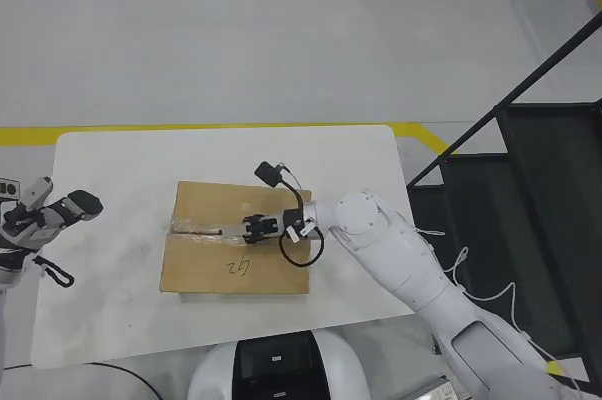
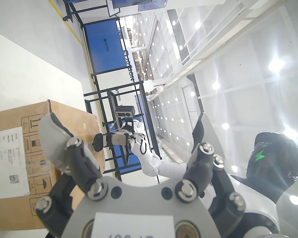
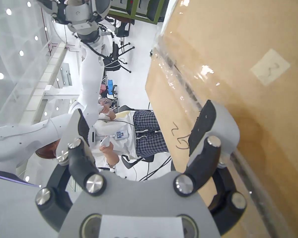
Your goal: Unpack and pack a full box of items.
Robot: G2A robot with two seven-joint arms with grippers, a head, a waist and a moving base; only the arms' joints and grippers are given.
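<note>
Glossy pale grey floor, yellow painted stripe just beyond white rounded-corner worktop. Black metal staircase off worktop's right side. Blue perforated panels in black frames farther off. White gridded ceiling, rows of round lights. Olive-green metal cabinet, black wheeled office chair behind.

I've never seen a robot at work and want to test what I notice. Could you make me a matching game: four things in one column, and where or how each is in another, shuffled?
Things:
1. cardboard box
2. left gripper
3. right gripper
4. clear tape

Places and states:
A. over the box's top, at its seam, open
B. along the seam of the box's top
C. in the middle of the white table, closed
D. near the table's left edge, apart from the box, open and empty

Pairs: 1-C, 2-D, 3-A, 4-B
</note>
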